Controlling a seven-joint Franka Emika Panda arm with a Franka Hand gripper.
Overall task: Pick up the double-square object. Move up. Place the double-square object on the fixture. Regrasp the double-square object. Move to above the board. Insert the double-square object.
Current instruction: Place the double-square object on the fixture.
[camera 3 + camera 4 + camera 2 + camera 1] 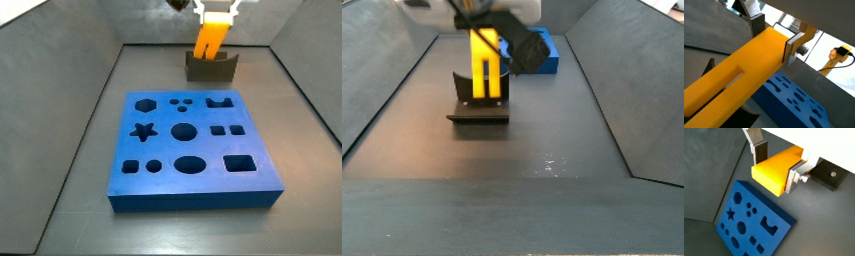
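The pincer [775, 164] is clamped on the double-square object [777, 172], its silver plate fingers [793, 179] pressed against two opposite faces of the yellow block in both wrist views. In a side view the double-square object [210, 42] hangs aslant from the pincer [213, 14] at the far end of the bench, its lower end reaching down into the recess of the fixture [211, 67]; whether it touches the fixture there cannot be told. In a side view from the opposite end, the double-square object [485, 66] shows its long slot running down between two prongs, and stands over the fixture [480, 108], with the pincer [478, 22] at its top. The board [191, 150] lies flat on the dark floor, just in front of the fixture and apart from it, its star, hexagon, circle, square and oval holes all open. In a wrist view the board [753, 222] lies below the held piece.
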